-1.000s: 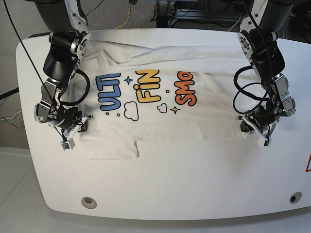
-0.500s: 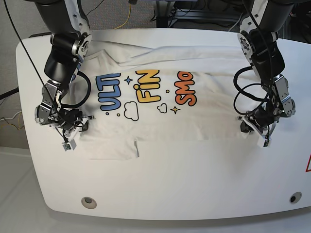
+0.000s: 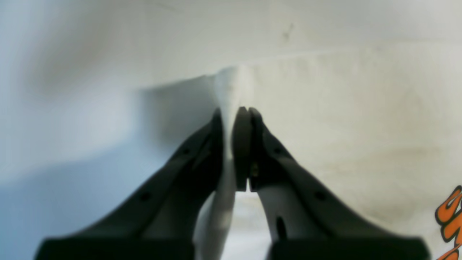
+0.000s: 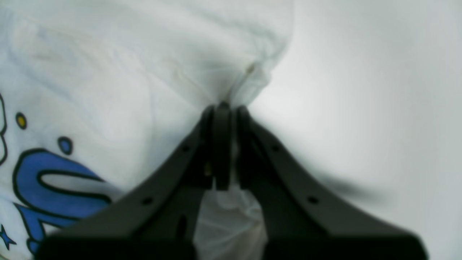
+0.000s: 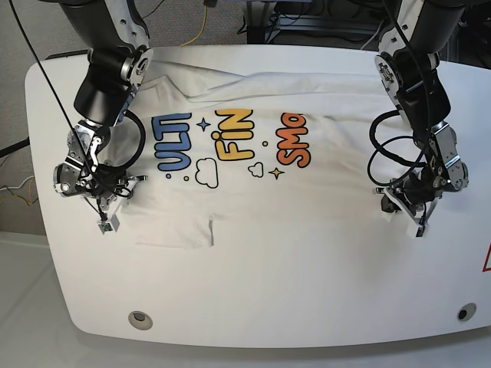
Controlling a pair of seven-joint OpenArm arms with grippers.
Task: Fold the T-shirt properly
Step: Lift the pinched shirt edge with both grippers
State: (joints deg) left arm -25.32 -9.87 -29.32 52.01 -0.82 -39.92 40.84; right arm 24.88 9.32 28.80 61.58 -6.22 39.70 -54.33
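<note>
While both arms sit low at the near corners of the T-shirt, each one has a pinch of white cloth shut between its fingers. The shirt lies spread on the white table, its printed side up, the coloured words running across its middle and its far edge bunched in a long ridge toward the back of the table.

The right gripper, at the shirt's end nearest the blue word, has its jaws closed on a puckered fold of fabric that rises to the tips, with the blue lettering just beside it. The left gripper, at the end nearest the orange word, is likewise clamped on a narrow peak of cloth, the orange print off to one side. In the base view both pinches fall at the shirt's outer near edge, well apart from each other.

Holding the two ends at once looks meant to keep that near edge taut and level, so it can be carried as one straight line. My judgement is that a lengthwise fold is in hand, with the near edge to be lifted and brought over toward the ridge at the back. A small flap near the blue end's lower edge lies loose and could crease if dragged.
</note>
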